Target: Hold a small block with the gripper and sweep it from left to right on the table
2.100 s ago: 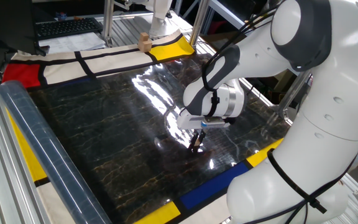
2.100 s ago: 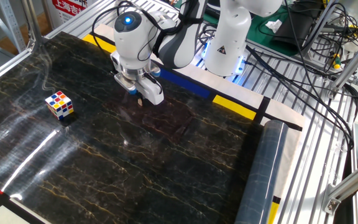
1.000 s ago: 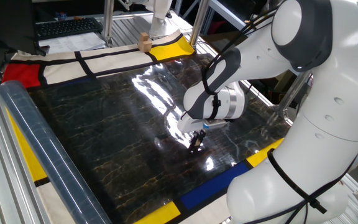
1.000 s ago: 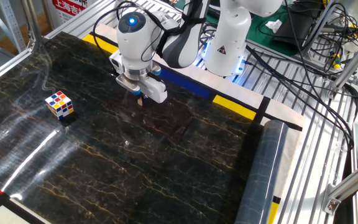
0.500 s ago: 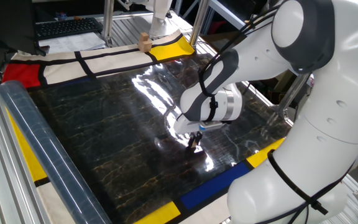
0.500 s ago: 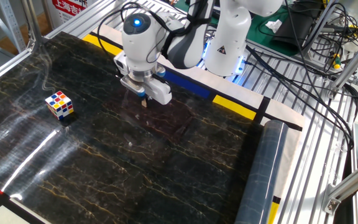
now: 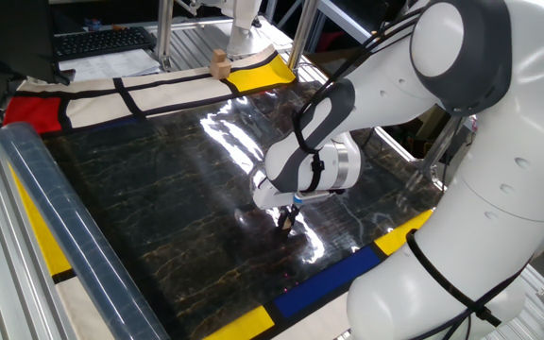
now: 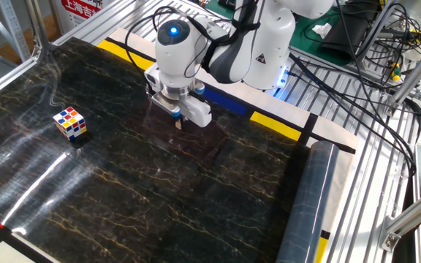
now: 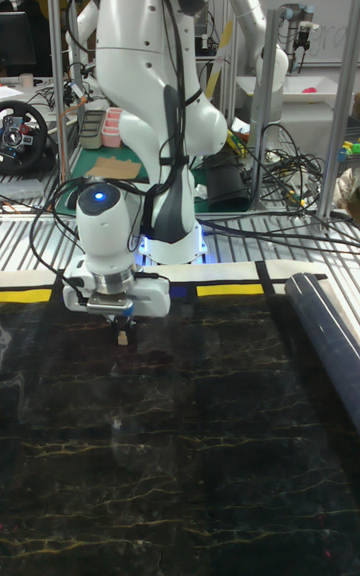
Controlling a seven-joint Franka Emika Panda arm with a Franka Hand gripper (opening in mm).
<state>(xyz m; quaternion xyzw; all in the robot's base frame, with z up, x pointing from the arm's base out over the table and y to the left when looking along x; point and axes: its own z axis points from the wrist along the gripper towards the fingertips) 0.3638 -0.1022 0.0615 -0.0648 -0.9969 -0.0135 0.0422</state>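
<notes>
The small block (image 9: 120,338) is a tiny tan wooden cube pinched between the dark fingers of the gripper (image 9: 120,330), low at the black marble table (image 9: 200,436). The gripper points straight down from the white arm and is shut on the block. In the other fixed view the gripper (image 8: 179,121) and block (image 8: 179,125) are near the table's (image 8: 123,190) far edge, by the blue and yellow panels. In one fixed view the gripper (image 7: 285,219) hangs over the glossy table (image 7: 159,208); there the block is mostly hidden by the fingers. Whether the block touches the surface I cannot tell.
A multicoloured puzzle cube (image 8: 70,123) sits on the table to the left of the gripper. A larger tan wooden block (image 7: 219,63) stands on the far border panels. A rolled clear sheet (image 8: 305,204) lies along one table edge. The arm's white body (image 7: 480,189) looms beside the table.
The gripper, still shut on the small block, has slid steadily to the right in the other fixed view, away from the puzzle cube. The puzzle cube has not moved.
</notes>
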